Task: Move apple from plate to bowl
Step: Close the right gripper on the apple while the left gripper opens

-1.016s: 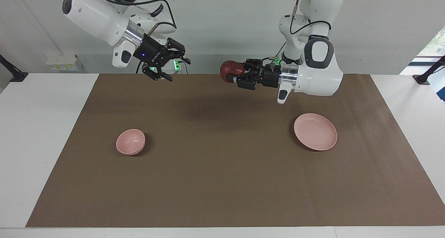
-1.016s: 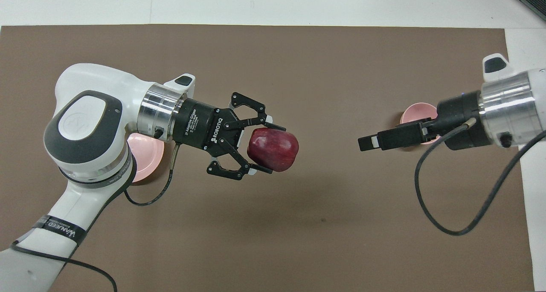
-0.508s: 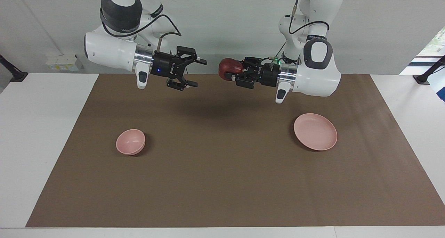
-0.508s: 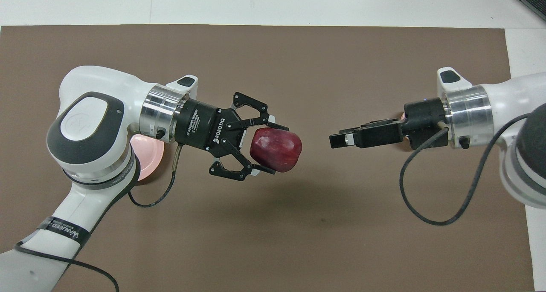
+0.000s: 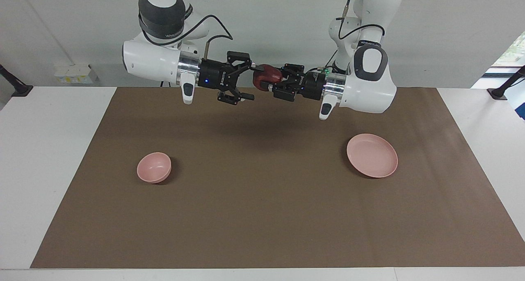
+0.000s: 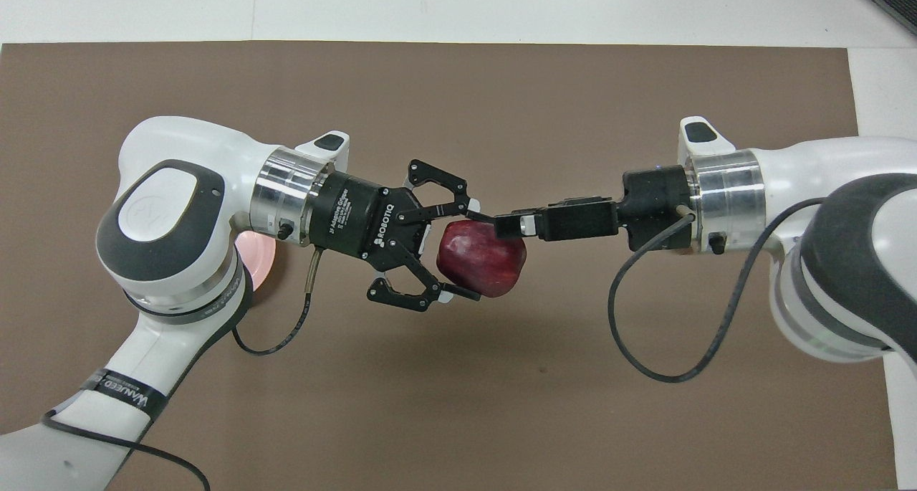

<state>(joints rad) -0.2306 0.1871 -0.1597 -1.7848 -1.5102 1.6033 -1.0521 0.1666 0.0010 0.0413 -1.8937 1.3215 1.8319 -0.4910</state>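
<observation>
- apple (image 6: 481,265): dark red, mottled skin
- plate (image 5: 372,155): plain pale pink
- bowl (image 5: 154,167): plain pale pink
- table mat (image 5: 262,215): flat brown
- table (image 5: 41,149): white
- arms (image 6: 165,226): white shells, black grippers
</observation>
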